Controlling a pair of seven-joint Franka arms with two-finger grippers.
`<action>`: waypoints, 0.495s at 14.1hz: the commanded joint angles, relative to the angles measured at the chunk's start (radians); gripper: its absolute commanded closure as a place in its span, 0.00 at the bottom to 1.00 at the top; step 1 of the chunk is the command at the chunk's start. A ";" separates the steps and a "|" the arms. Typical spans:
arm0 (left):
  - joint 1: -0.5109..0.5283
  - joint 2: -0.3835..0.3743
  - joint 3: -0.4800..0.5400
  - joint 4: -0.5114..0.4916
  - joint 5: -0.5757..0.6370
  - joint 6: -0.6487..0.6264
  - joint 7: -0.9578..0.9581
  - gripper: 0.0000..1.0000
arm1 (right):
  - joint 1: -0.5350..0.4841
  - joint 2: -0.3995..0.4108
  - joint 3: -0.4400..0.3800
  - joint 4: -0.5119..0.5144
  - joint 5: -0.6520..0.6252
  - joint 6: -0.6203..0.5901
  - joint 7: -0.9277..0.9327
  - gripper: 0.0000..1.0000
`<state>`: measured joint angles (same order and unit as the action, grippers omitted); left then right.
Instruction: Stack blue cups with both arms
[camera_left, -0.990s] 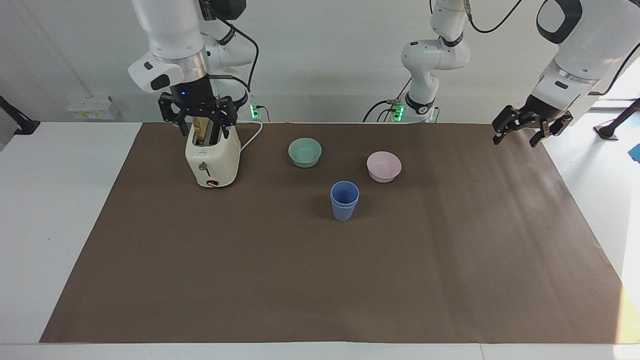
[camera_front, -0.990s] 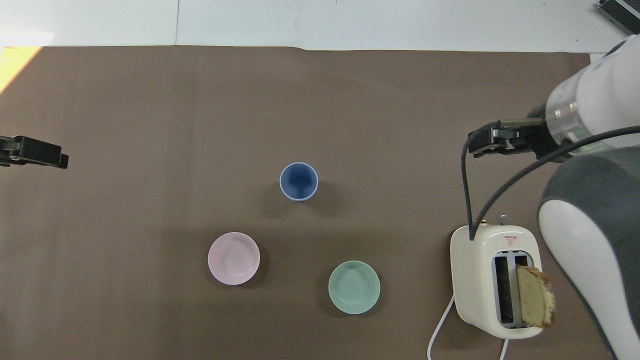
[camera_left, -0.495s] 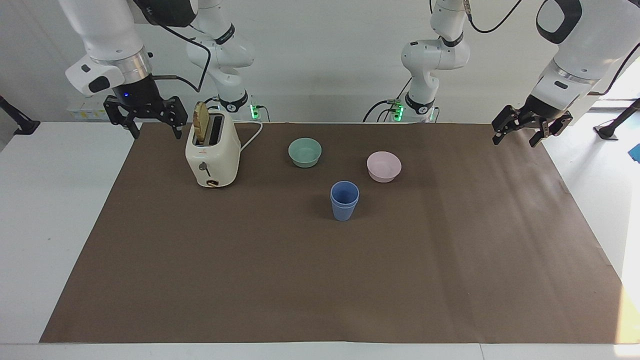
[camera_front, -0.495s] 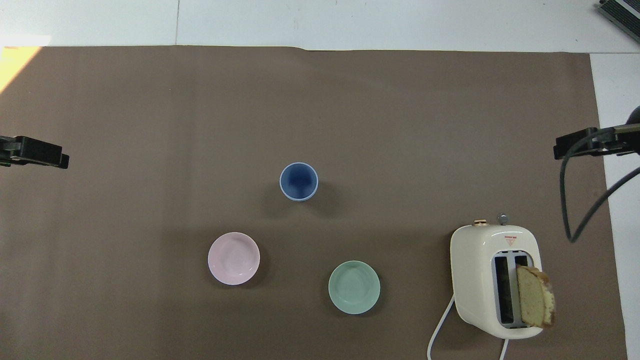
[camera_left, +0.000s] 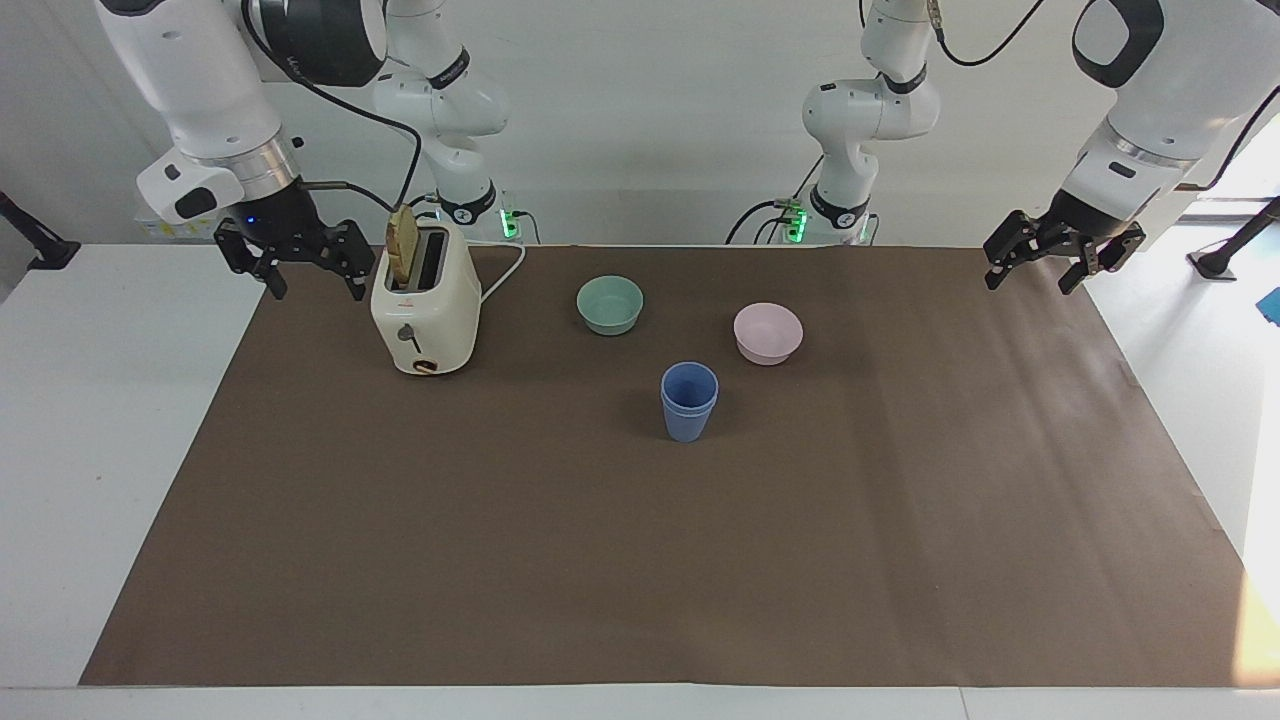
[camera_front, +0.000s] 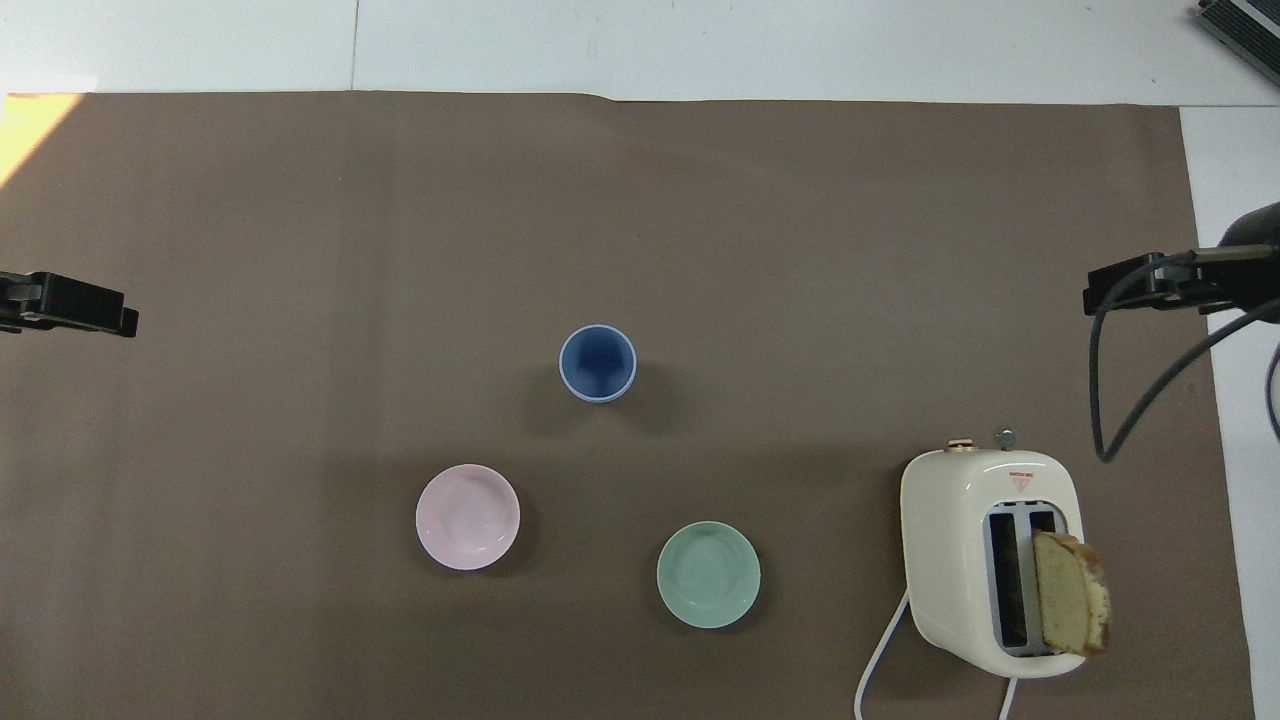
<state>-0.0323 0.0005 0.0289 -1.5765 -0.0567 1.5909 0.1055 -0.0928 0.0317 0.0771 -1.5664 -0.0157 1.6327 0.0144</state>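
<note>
The blue cups (camera_left: 689, 401) stand upright near the mat's middle, one nested inside the other, with two rims showing; from overhead the blue cups (camera_front: 598, 362) look like a single round mouth. My right gripper (camera_left: 315, 284) hangs open and empty in the air beside the toaster, over the mat's edge at the right arm's end; in the overhead view the right gripper (camera_front: 1135, 290) shows as a dark bar. My left gripper (camera_left: 1028, 282) waits open and empty above the mat's corner at the left arm's end, and the left gripper (camera_front: 95, 310) shows at the overhead view's edge.
A cream toaster (camera_left: 425, 310) with a bread slice (camera_left: 402, 246) sticking out stands toward the right arm's end. A teal-green bowl (camera_left: 610, 304) and a pale pink bowl (camera_left: 767, 332) sit nearer to the robots than the cups. A brown mat (camera_left: 640, 560) covers the table.
My right gripper has swung from above the toaster out to the right arm's end of the mat. The left arm and the cups have not moved.
</note>
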 joint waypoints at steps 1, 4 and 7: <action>0.011 0.009 -0.009 0.021 0.003 -0.017 -0.003 0.00 | -0.004 -0.033 0.003 -0.046 0.017 0.022 0.012 0.00; 0.011 0.009 -0.009 0.021 0.005 -0.016 -0.001 0.00 | -0.002 -0.033 0.004 -0.044 0.017 0.024 0.013 0.00; 0.011 0.009 -0.009 0.021 0.003 -0.016 -0.003 0.00 | -0.002 -0.035 0.004 -0.053 0.017 0.024 0.013 0.00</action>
<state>-0.0323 0.0005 0.0289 -1.5765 -0.0567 1.5909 0.1054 -0.0926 0.0267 0.0793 -1.5767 -0.0157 1.6327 0.0144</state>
